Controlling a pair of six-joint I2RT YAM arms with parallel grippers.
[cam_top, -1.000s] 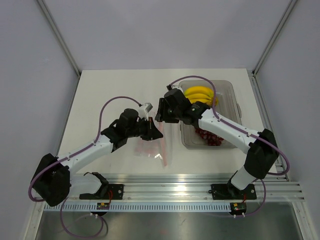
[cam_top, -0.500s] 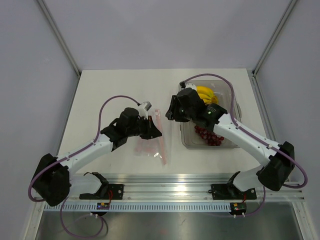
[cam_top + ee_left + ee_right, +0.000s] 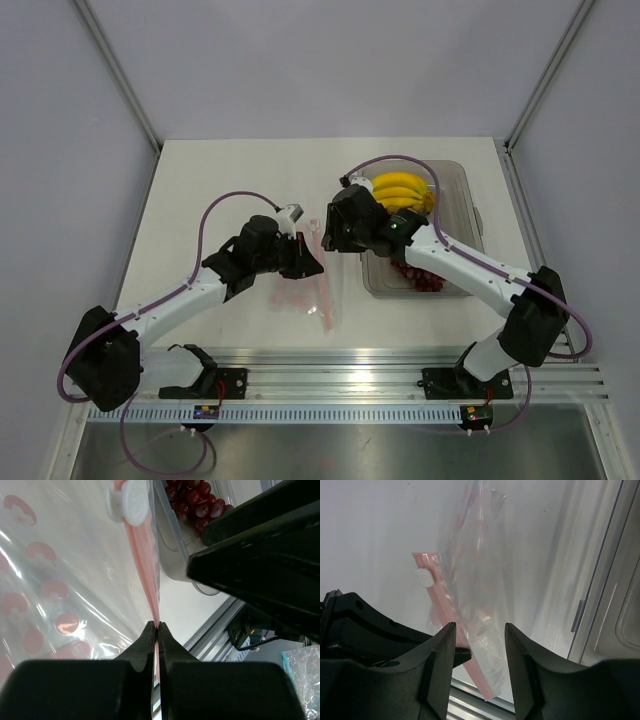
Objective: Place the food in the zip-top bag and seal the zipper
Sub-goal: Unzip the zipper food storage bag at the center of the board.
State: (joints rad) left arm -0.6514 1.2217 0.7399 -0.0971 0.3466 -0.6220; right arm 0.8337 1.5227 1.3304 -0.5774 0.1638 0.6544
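Left claw [image 3: 156, 626] clamped shut on the pink zipper strip [image 3: 146, 565] of the dotted bag [image 3: 292, 297], which sits mid-table just left of the tray; right claw [image 3: 479, 640] open and empty, aimed at the bag's far end. Bananas [image 3: 400, 190] and grapes [image 3: 416, 276] lie in the clear tray [image 3: 468, 215] at right; other small round fruits not visible. Nothing bagged; filling and sealing all remain. Left wrist view shows the pinch, both wrist views the white slider [image 3: 129, 500]; top view alone shows the bananas.
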